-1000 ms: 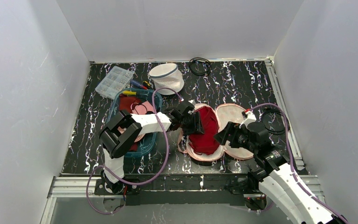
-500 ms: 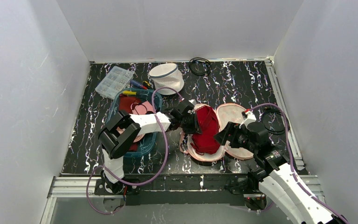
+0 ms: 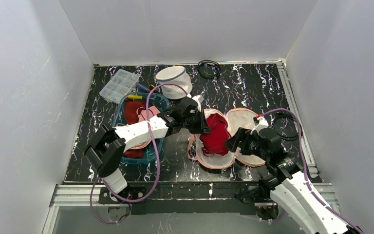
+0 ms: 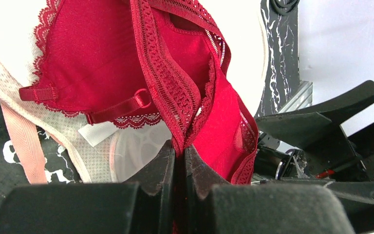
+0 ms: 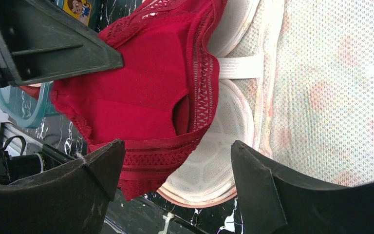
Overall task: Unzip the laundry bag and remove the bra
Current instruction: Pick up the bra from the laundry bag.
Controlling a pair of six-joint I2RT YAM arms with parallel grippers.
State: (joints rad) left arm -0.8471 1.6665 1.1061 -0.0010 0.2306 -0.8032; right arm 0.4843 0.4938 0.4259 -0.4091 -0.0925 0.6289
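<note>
Left hand (image 4: 179, 148) was clamped on the lace band of the red bra (image 4: 92, 53), evidently to draw it off the open laundry bag (image 3: 247, 123) below; right hand (image 5: 175, 146) gaped empty.

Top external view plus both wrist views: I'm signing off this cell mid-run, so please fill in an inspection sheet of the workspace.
Surface: black marbled table, white veining.
Job's things: open laundry bag lies unzipped, its halves spread flat; red bra on its left half.
Clutter: teal bin holding red and pink cloth; clear parts box; white mesh drum bag; black cable coil at the far edge.
Grippers: left gripper shut on the bra's lace band; right gripper open, over the bag, holding nothing.
Cables: purple cable arcs over the bin.
Surroundings: white walls on three sides.
</note>
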